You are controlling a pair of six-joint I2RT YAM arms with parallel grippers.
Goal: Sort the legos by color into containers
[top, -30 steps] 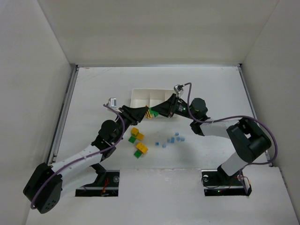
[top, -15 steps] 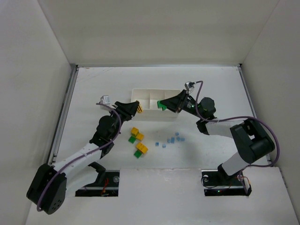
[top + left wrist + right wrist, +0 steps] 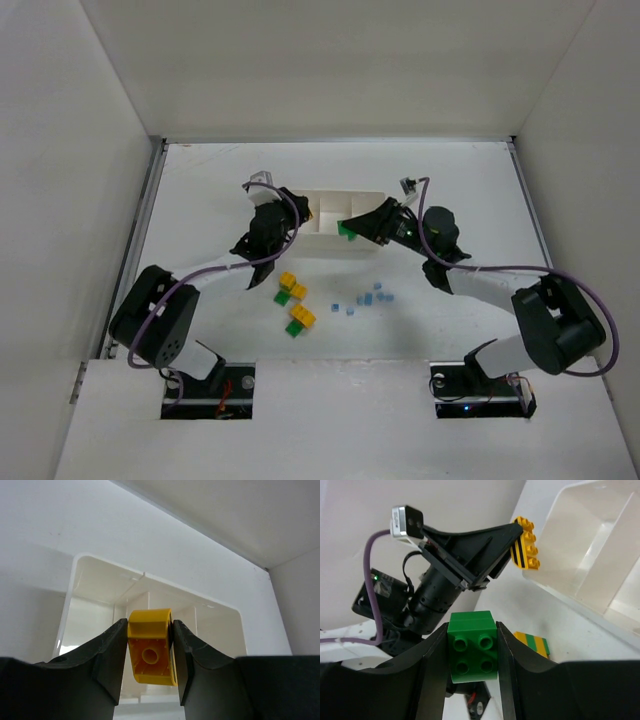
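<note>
The legos are in three spots. One yellow brick (image 3: 150,652) is squeezed tight between the two fingers of the left claw (image 3: 148,625). This claw is up off the tabletop (image 3: 450,180), close by the left end of the white tray (image 3: 345,194). In the left wrist view the brick shows its hollow underside. The tray fills the middle of that view behind it, and its thin walls split it into three boxes.

One green brick (image 3: 472,647) is squeezed tight in the right claw (image 3: 471,635), with its bumps facing the camera. In the top view this claw is at the lower edge of the tray, near the middle.

The rest of the legos lie on the tabletop below the tray, in the middle of the top view. Two yellow-and-green groups (image 3: 291,288) sit near each other, one a little lower than the other. To their right is a small scatter of tiny blue bits (image 3: 368,298).

The tray boxes that can be seen look bare inside. I cannot see all of them from the top, because the claws cover part of the tray.
</note>
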